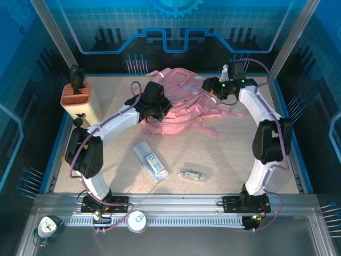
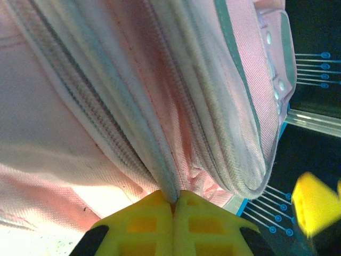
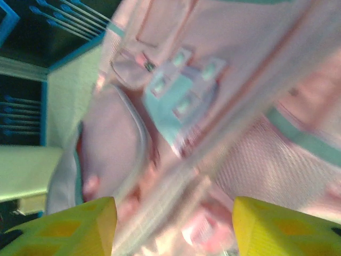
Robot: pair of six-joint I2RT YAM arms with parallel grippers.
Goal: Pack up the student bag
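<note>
Student bag (image 1: 178, 118) seam sits pinched in the left claw (image 2: 173, 205) at wrist view; right claw (image 3: 173, 229) gapes open.

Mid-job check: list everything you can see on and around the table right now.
student bag: one, pink, far middle of table.
holder: one, cream with orange top, far left, dark item standing in it.
flat packet: one, clear with blue-white card, near middle.
small packet: one, clear, right of the flat packet.
round disc: one, white, on near rail.
clock-like object: one, green, near-left corner.
left gripper: yellow, shut on student bag's edge.
right gripper: yellow, open at the student bag.
</note>
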